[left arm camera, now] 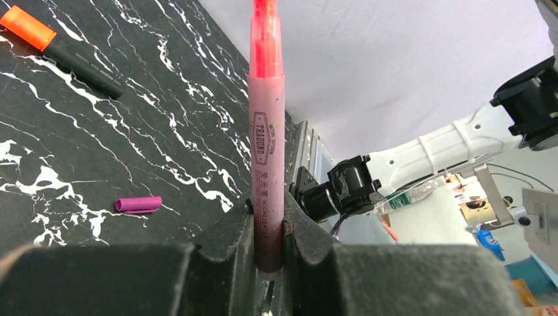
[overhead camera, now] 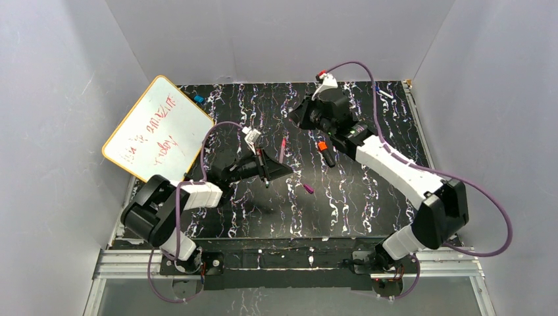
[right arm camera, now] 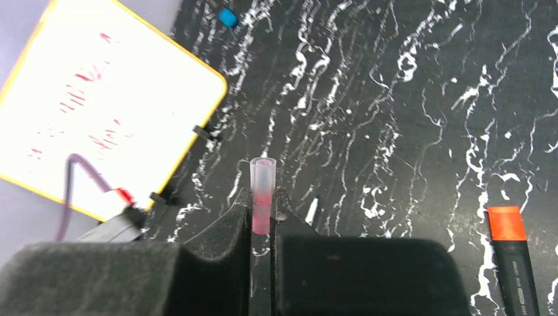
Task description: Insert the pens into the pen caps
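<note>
My left gripper (overhead camera: pixel 268 168) (left arm camera: pixel 268 220) is shut on the lower barrel of the thin pink pen (left arm camera: pixel 266 131) (overhead camera: pixel 283 149), which sticks out past the jaws with its bare tip far from them. My right gripper (overhead camera: pixel 294 117) (right arm camera: pixel 262 205) is shut on a small translucent pink cap (right arm camera: pixel 262 184), open end away from the jaws, above the table's back middle. A magenta cap (overhead camera: pixel 308 189) (left arm camera: pixel 138 204) lies on the table between the arms. The black pen with an orange end (overhead camera: pixel 326 153) (left arm camera: pixel 59 46) (right arm camera: pixel 514 257) lies under the right arm.
A whiteboard with red writing (overhead camera: pixel 158 128) (right arm camera: pixel 112 105) leans at the back left, with a small blue object (overhead camera: pixel 199 99) (right arm camera: pixel 228 16) behind it. A thin white stick (right arm camera: pixel 311 210) lies at the table's back right. The black marbled tabletop (overhead camera: pixel 368 197) has white walls around it.
</note>
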Controlling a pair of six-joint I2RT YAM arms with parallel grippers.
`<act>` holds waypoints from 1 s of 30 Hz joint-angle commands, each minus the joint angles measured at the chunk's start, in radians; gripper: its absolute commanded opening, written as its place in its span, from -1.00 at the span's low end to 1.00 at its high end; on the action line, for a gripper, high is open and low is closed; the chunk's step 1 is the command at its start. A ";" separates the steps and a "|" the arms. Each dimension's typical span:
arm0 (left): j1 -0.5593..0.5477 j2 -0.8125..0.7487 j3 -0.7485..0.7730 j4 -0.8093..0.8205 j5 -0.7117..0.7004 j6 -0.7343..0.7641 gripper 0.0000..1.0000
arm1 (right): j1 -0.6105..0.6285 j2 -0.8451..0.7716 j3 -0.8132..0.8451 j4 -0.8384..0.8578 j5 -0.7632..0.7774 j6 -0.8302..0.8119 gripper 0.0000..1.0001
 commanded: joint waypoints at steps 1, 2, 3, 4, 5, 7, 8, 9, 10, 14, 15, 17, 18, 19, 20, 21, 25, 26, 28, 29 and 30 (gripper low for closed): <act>-0.002 0.058 -0.024 0.259 -0.039 -0.152 -1.00 | 0.018 -0.079 0.045 0.019 0.012 0.018 -0.86; -0.002 0.072 -0.025 0.293 -0.042 -0.173 -1.00 | 0.020 -0.084 0.039 0.020 0.013 0.019 -0.86; -0.002 0.087 -0.025 0.318 -0.045 -0.191 -1.00 | 0.021 -0.088 0.032 0.022 0.013 0.020 -0.86; -0.002 0.094 -0.024 0.338 -0.047 -0.204 -1.00 | 0.022 -0.094 0.023 0.025 0.011 0.021 -0.86; -0.002 0.098 -0.025 0.353 -0.049 -0.212 -1.00 | 0.024 -0.100 0.013 0.031 0.006 0.023 -0.86; -0.002 0.102 -0.027 0.365 -0.053 -0.219 -1.00 | 0.027 -0.104 -0.001 0.043 -0.006 0.027 -0.86; -0.002 0.102 -0.029 0.369 -0.053 -0.221 -1.00 | 0.029 -0.105 -0.003 0.042 -0.011 0.030 -0.86; -0.002 0.102 -0.029 0.373 -0.052 -0.223 -1.00 | 0.032 -0.103 -0.005 0.042 -0.013 0.031 -0.86; -0.002 0.101 -0.030 0.375 -0.053 -0.227 -1.00 | 0.035 -0.102 -0.007 0.043 -0.015 0.031 -0.86; -0.002 0.101 -0.032 0.385 -0.049 -0.229 -1.00 | 0.050 -0.089 -0.020 0.056 -0.025 0.029 -0.87; -0.002 0.101 -0.033 0.387 -0.047 -0.231 -1.00 | 0.052 -0.084 -0.024 0.060 -0.030 0.031 -0.87; -0.002 0.102 -0.030 0.392 -0.043 -0.233 -1.00 | 0.057 -0.072 -0.030 0.069 -0.042 0.034 -0.87; -0.002 0.103 -0.029 0.393 -0.042 -0.234 -1.00 | 0.063 -0.067 -0.030 0.074 -0.044 0.035 -0.87; -0.002 0.103 -0.030 0.394 -0.042 -0.234 -1.00 | 0.067 -0.063 -0.028 0.075 -0.044 0.035 -0.88; -0.002 0.101 -0.030 0.395 -0.042 -0.234 -1.00 | 0.070 -0.059 -0.025 0.076 -0.044 0.035 -0.88; -0.002 0.103 -0.030 0.395 -0.041 -0.234 -1.00 | 0.075 -0.056 -0.023 0.075 -0.044 0.035 -0.88; -0.002 0.106 -0.030 0.398 -0.042 -0.234 -1.00 | 0.084 -0.055 -0.016 0.073 -0.044 0.033 -0.88; -0.002 0.107 -0.030 0.399 -0.042 -0.234 -1.00 | 0.085 -0.056 -0.015 0.071 -0.044 0.032 -0.88; -0.002 0.108 -0.032 0.402 -0.044 -0.235 -1.00 | 0.088 -0.058 -0.014 0.067 -0.044 0.032 -0.88; -0.002 0.110 -0.032 0.402 -0.044 -0.234 -1.00 | 0.090 -0.058 -0.014 0.065 -0.046 0.033 -0.88; -0.002 0.111 -0.033 0.405 -0.044 -0.235 -1.00 | 0.091 -0.059 -0.015 0.064 -0.046 0.033 -0.88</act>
